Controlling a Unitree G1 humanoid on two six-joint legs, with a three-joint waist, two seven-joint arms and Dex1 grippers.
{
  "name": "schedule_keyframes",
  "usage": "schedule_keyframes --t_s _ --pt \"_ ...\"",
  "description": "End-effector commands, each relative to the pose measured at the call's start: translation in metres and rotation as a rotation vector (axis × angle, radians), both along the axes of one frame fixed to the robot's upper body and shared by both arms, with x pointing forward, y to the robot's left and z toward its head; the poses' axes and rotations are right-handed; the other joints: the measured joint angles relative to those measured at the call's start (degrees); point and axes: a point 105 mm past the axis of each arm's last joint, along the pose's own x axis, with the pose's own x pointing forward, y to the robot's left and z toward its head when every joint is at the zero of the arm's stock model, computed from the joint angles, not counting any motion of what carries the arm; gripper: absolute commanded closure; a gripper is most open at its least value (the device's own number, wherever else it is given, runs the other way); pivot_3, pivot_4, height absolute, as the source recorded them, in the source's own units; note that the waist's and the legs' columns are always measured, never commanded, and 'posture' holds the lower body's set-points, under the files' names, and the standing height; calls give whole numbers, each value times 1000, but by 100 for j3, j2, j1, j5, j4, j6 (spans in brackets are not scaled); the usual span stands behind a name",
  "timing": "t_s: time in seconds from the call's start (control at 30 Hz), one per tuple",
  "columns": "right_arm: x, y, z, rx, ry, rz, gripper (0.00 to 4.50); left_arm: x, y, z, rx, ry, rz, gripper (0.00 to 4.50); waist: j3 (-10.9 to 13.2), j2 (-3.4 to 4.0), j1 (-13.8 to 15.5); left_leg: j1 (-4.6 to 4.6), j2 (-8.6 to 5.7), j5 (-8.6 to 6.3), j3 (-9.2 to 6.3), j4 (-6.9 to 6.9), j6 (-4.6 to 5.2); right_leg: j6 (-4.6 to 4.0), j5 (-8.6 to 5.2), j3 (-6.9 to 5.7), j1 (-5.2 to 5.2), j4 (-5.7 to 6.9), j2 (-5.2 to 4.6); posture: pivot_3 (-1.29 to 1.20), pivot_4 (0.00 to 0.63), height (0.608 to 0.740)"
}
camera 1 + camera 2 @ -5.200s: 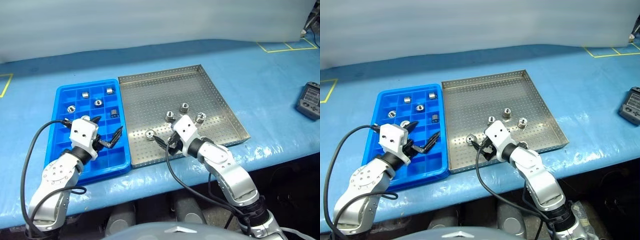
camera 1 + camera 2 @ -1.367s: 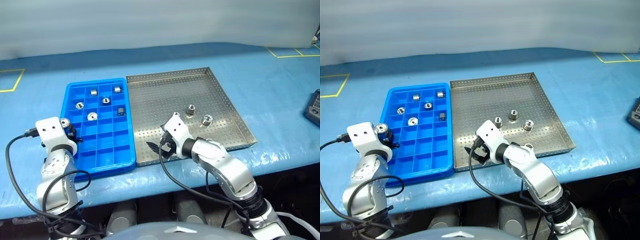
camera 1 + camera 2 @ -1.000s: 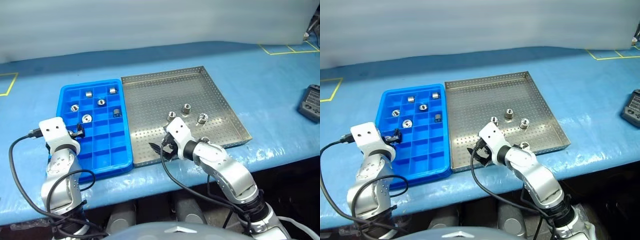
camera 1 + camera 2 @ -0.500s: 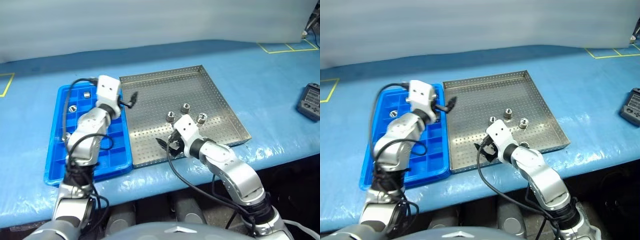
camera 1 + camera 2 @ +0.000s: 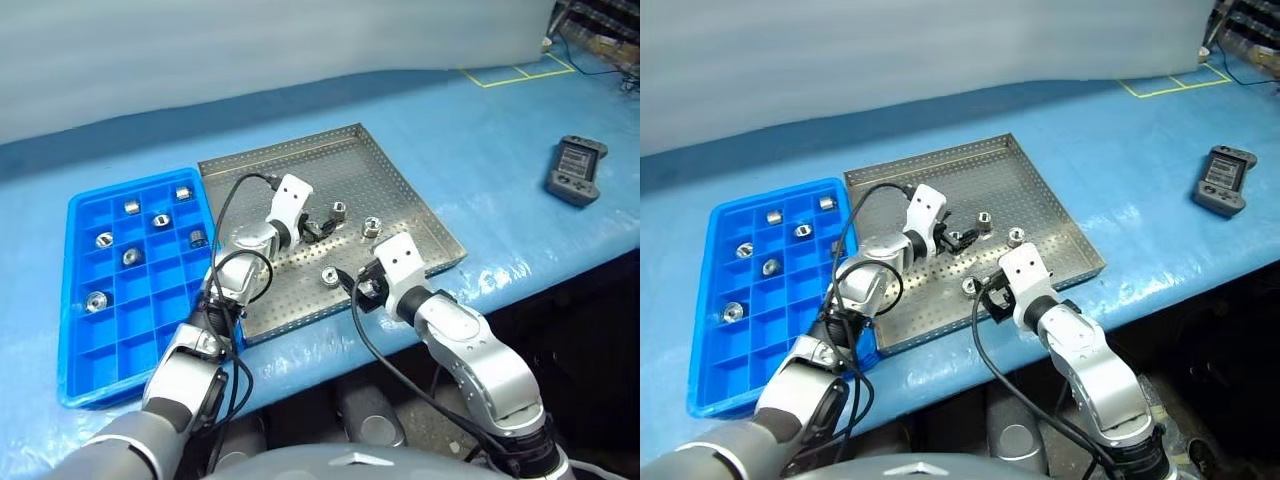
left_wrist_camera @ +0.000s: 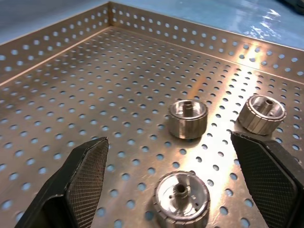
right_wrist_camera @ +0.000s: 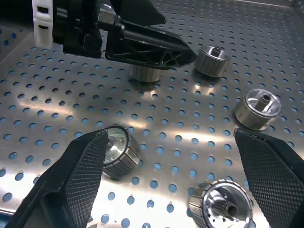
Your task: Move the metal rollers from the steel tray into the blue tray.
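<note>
The steel tray (image 5: 400, 175) lies mid-table with the blue tray (image 5: 150, 340) to its left. Several metal rollers lie in the steel tray, among them one (image 5: 340, 210) near the middle, one (image 5: 371, 227) to its right and one (image 5: 329, 277) nearer the front. Several more rollers (image 5: 131, 207) sit in blue tray compartments. My left gripper (image 5: 318, 228) hovers open above the steel tray, with rollers (image 6: 188, 118) just ahead of its fingers (image 6: 88, 175). My right gripper (image 5: 358, 290) is open near the tray's front edge, with a roller (image 7: 120, 151) beside one finger (image 7: 85, 171).
A black handheld device (image 5: 577, 170) lies on the blue table cover at the far right. Yellow tape marks (image 5: 510, 72) run along the back right. The table's front edge is just in front of the steel tray. Black cables trail from both wrists.
My left arm has swung right, from the blue tray to over the rollers in the steel tray, still open. The view has turned right. My right gripper has shifted less.
</note>
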Motion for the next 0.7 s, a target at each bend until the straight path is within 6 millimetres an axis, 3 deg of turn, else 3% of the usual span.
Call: schedule_keyframes --t_s 0.03,0.13,0.37,0.57,0.7 --pt "0 0 15 18 -61 -10 0 2 0 -3 61 -13 9 26 0 0 -127 -3 0 0 1 -1 0 1 0 1 0 0 0 -372 150 740" --pt "1 0 15 20 -62 -11 0 3 10 -11 109 3 68 639 0 0 -269 -4 0 -1 3 -3 1 3 0 5 0 2 0 -356 150 740" --pt "4 7 14 29 -54 22 0 0 38 -17 141 9 190 2753 0 0 -319 -2 2 -1 3 -12 1 3 -1 6 4 7 2 -298 150 740" --pt "9 16 15 33 -53 71 0 -8 50 -19 122 23 243 2754 0 0 -228 6 2 -1 6 -12 1 6 1 11 4 7 2 -247 150 740" --pt "11 21 14 34 -51 97 0 -10 52 -5 51 -22 265 2754 0 0 -103 11 2 -1 3 -11 1 6 1 9 -1 7 2 -229 150 740"
